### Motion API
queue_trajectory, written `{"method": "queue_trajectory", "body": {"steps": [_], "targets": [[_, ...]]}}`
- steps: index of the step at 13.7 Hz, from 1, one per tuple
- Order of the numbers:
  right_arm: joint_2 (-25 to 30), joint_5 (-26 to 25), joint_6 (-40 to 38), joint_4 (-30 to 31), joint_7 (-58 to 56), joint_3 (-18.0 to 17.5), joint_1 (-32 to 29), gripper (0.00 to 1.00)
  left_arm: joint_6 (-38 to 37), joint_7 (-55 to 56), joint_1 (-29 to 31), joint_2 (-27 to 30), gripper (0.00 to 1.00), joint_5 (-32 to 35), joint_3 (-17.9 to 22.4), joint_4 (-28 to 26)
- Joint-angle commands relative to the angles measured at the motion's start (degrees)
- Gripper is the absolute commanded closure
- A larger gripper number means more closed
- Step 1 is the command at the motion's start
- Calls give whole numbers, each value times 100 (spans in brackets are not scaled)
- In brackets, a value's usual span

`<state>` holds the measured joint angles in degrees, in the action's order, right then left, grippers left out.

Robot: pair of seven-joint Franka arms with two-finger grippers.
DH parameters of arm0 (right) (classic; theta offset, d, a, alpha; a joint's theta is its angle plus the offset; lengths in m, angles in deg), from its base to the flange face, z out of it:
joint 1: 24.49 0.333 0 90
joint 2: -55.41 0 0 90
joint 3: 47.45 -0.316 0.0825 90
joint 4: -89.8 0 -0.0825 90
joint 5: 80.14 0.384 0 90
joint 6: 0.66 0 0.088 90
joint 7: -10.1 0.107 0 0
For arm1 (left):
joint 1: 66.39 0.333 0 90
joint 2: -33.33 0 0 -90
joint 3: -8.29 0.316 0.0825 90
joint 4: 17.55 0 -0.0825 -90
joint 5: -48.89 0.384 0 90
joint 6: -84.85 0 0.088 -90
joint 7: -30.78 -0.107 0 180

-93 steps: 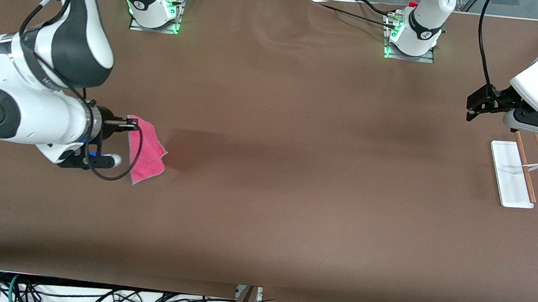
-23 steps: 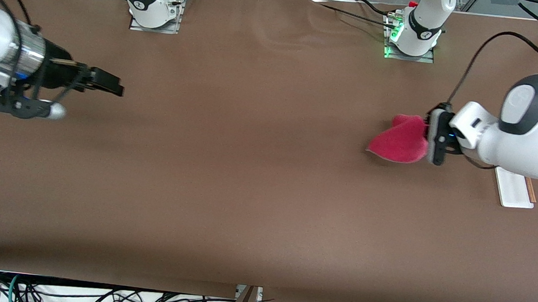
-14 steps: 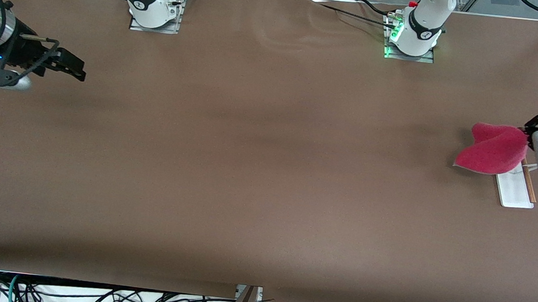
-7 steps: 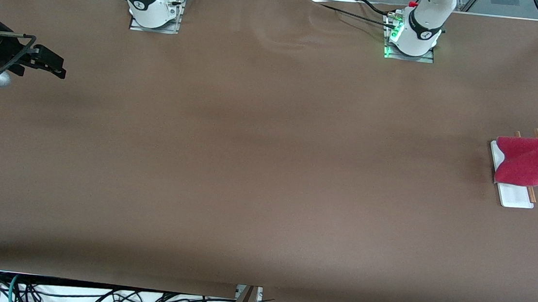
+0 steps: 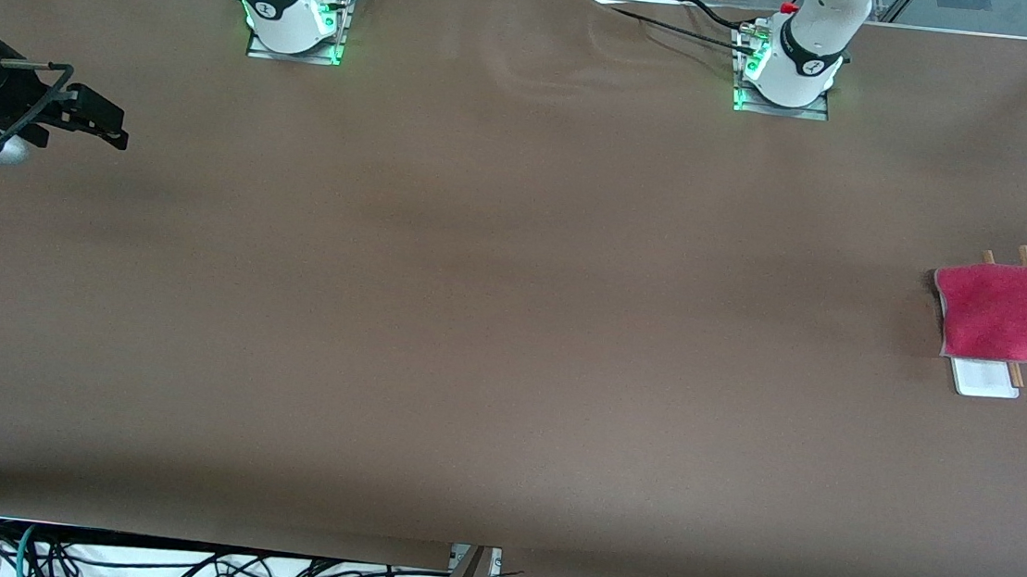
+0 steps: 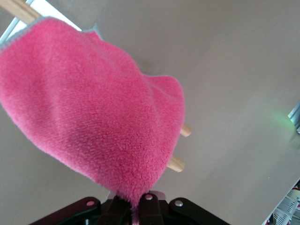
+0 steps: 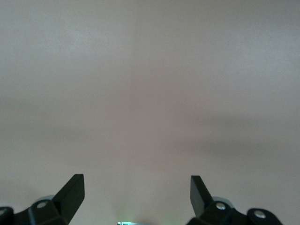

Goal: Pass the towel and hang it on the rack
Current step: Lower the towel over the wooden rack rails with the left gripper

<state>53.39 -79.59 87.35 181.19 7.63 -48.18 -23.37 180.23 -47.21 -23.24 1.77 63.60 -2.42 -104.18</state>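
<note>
The brown surface (image 5: 510, 325) carries only the rack (image 5: 989, 378) at the left arm's end, with the two arm bases along the edge farthest from the front camera; cables hang off the edge nearest that camera. Nothing stands between the two arms.

The towel (image 5: 1010, 313) lies draped over the rack's two wooden rods (image 5: 1025, 253), covering most of them and most of the white base; only the rod tips and the end of the base nearest the front camera show. The left pincer (image 6: 139, 206) is pressed together on one corner of the towel (the wrist view shows the pink cloth running straight into its tips), so the cloth is both resting on the rods and pinched at the corner toward the left arm's end of the surface.

The right pincer (image 5: 105, 124) hovers over bare surface at the right arm's end, well apart from the towel, its fingers (image 7: 72, 190) spread wide and holding nothing; this arm waits.
</note>
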Motion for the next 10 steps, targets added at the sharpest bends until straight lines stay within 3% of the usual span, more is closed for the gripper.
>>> {"method": "queue_trajectory", "body": {"steps": [1, 10], "targets": [[-70, -64, 49, -51, -79, -14, 20, 0, 129, -172, 158, -200, 100, 137, 7, 182], [-97, 24, -12, -95, -44, -49, 38, 0, 560, -172, 396, -605, 100, 111, 7, 182]]}}
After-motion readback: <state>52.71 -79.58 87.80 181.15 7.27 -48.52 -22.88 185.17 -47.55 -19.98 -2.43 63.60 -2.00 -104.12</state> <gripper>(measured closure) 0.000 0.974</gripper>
